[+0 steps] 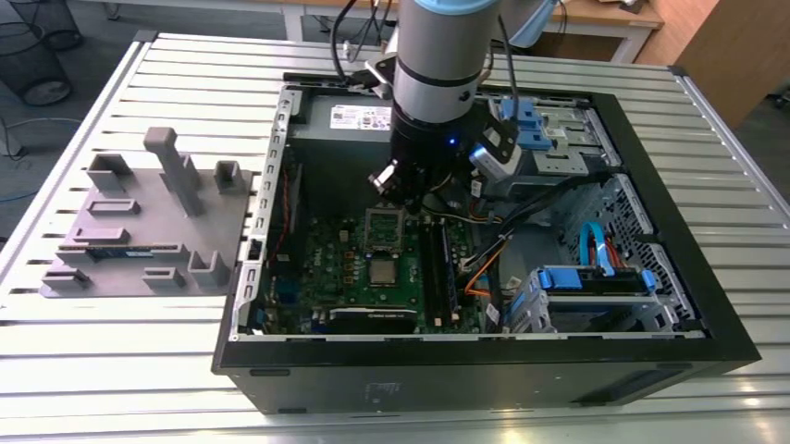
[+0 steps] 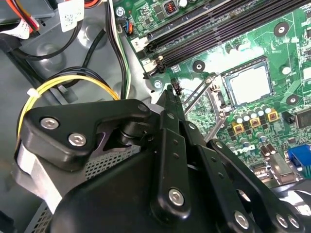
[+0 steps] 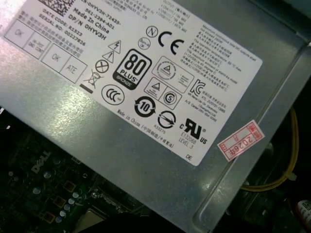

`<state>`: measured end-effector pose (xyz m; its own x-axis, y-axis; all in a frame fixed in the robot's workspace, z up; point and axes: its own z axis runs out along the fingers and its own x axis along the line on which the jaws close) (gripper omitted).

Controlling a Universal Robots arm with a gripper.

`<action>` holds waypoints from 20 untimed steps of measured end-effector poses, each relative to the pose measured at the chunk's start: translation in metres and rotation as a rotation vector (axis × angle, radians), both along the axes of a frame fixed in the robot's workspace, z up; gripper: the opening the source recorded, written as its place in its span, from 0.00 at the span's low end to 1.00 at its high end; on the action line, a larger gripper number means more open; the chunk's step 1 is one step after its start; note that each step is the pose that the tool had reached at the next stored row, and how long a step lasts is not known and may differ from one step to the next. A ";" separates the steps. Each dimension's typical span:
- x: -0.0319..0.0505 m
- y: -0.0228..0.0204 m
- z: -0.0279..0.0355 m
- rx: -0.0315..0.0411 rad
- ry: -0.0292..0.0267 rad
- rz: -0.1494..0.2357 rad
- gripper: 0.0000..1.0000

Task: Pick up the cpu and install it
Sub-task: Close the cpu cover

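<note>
The jaws belong to the gripper (image 1: 405,199), which hangs low inside the open computer case (image 1: 494,379) on the slatted tabletop (image 1: 124,370). They are shut. Nothing can be seen between them. Within the case the green motherboard (image 1: 333,277) lies flat, with the grey power supply (image 3: 146,160) along its far edge. The gripper is over the board's upper part, just beside the raised socket frame (image 1: 385,225). The cpu (image 1: 385,271) is not in the gripper. It lies on the board just past that frame, toward the near wall of the case, apparently already in its socket. Judging by this, the placing step looks done or nearly so, and the frame is not yet down over the chip. Any further move calls for a clear path around the upright frame and its wire lever, and for no sideways push on the chip. The cpu lies flat with its shiny metal top facing up. Being square, it has no real long axis, and its edges run parallel to the board's edges.
</note>
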<state>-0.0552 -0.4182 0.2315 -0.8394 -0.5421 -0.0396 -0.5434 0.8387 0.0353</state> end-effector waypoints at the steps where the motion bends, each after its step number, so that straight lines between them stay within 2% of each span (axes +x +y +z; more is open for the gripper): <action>1: -0.0003 0.0000 0.0000 0.0001 -0.0011 0.002 0.11; 8: -0.0006 -0.0001 0.0002 -0.0010 -0.0014 0.008 0.11; 15: -0.0006 -0.0013 0.0006 -0.0007 -0.0016 0.050 0.11; 20: -0.0006 -0.0014 0.0009 -0.0009 -0.0014 0.052 0.11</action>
